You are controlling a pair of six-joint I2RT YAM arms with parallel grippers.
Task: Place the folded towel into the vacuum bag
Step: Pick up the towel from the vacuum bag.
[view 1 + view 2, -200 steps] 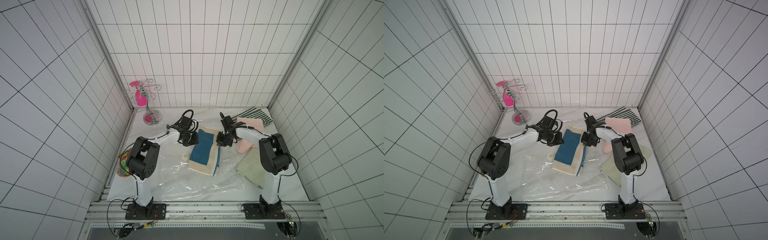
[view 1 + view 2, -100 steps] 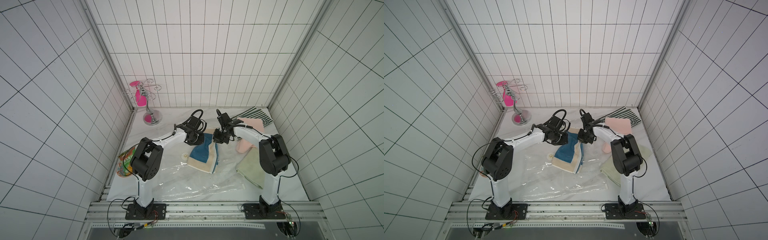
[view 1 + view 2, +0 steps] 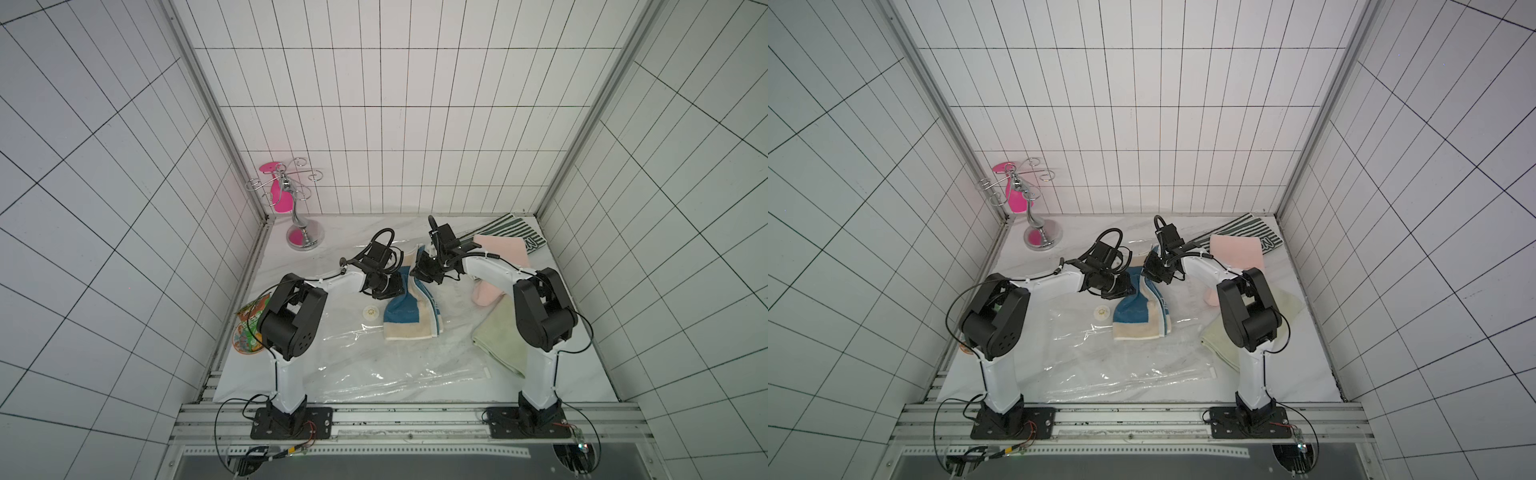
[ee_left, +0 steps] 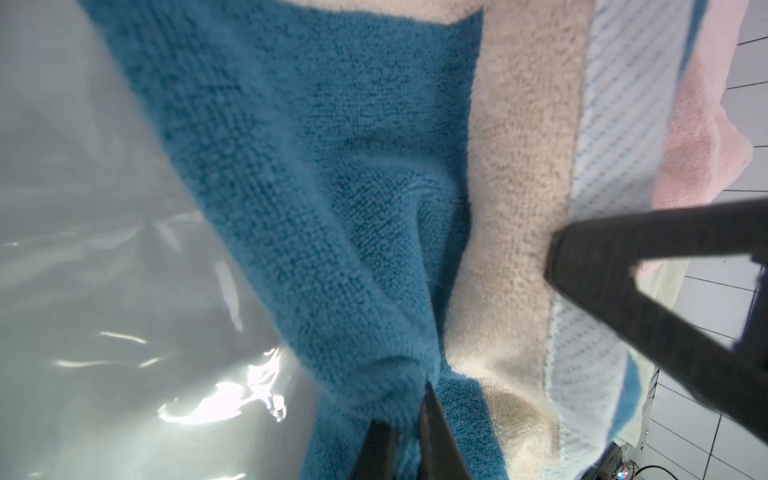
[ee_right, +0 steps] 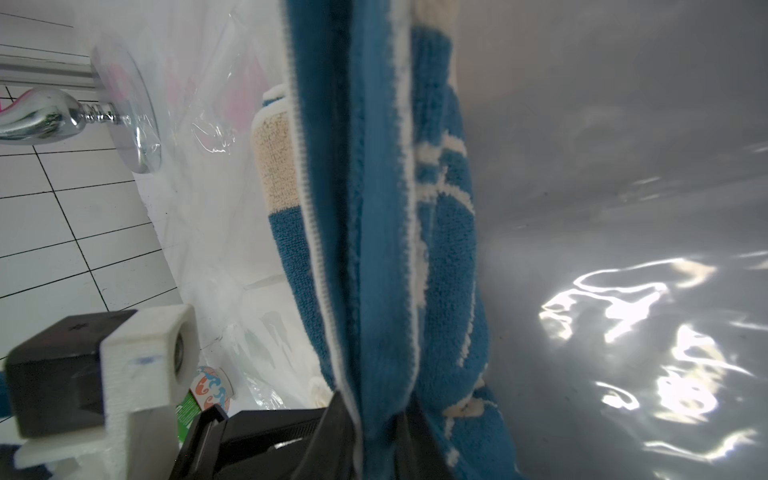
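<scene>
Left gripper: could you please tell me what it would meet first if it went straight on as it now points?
The towel: the left gripper has a fold of it between its jaws, so it would likely press into the cloth. What lies behind is hidden.

The left arm [image 3: 286,374] and right arm [image 3: 538,374] share white link shells and bulky black joint housings, one shoulder cap dotted with small holes. Black cables [image 3: 384,230] loop over the wrists. Black base plates [image 3: 291,422] sit beneath, thin red wiring beside them. The fingers [image 4: 436,444] are matte black.
</scene>
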